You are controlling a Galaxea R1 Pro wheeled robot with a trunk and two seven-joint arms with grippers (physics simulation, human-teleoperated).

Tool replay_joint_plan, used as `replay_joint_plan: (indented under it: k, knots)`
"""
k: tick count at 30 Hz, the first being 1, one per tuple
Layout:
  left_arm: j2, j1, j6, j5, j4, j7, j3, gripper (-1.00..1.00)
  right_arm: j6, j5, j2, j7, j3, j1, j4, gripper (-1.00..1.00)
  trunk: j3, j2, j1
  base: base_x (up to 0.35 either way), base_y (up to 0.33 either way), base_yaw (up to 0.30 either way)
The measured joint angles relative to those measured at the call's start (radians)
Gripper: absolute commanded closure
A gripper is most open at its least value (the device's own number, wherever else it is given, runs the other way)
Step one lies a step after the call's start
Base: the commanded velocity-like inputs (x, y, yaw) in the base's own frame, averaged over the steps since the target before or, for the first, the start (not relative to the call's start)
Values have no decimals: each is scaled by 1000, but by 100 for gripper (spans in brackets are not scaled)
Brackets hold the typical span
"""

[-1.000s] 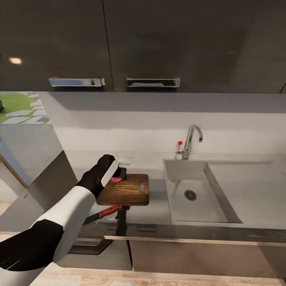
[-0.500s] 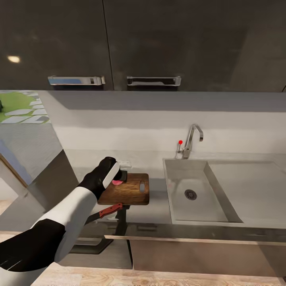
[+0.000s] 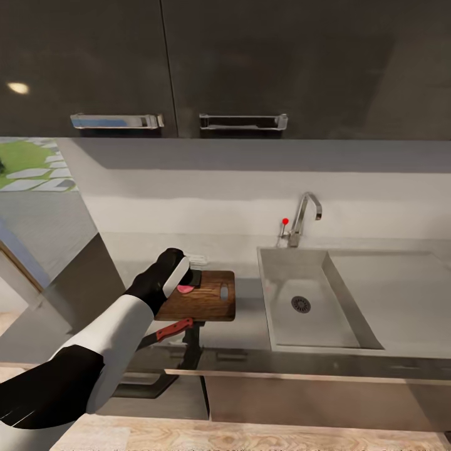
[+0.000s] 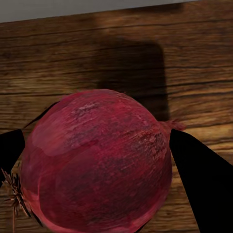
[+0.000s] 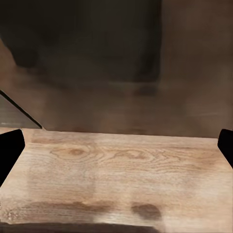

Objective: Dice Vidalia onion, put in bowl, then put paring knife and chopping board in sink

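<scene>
My left gripper (image 3: 186,283) is shut on the Vidalia onion (image 3: 185,289), a dark pinkish-red ball, just above the left end of the brown chopping board (image 3: 203,302). In the left wrist view the onion (image 4: 97,165) sits between my black fingers (image 4: 199,187) and casts a shadow on the wood. The paring knife (image 3: 170,330), with an orange-red handle, lies on the countertop (image 3: 247,329) in front of the board. A white sliver of the bowl (image 3: 199,257) peeks out behind my wrist. My right gripper (image 5: 116,145) is open, low over the plank floor.
The steel sink (image 3: 268,300) with its drain lies right of the board, and a faucet (image 3: 302,216) stands behind it. Black upper cabinets (image 3: 238,62) hang overhead. A mirror-like panel (image 3: 56,269) borders the counter on the left.
My left gripper has sunk a little with the onion toward the board. The head view has shifted slightly; the knife and board have stayed put.
</scene>
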Motion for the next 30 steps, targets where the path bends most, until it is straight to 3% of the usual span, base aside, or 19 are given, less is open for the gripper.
replay_joint_plan:
  k: [30]
  knots:
    - [-1,-1,-1,-1,1,0,-2,100,0,1,-1,-1,0,0,0,-100,-13,-1,0,0,0,0]
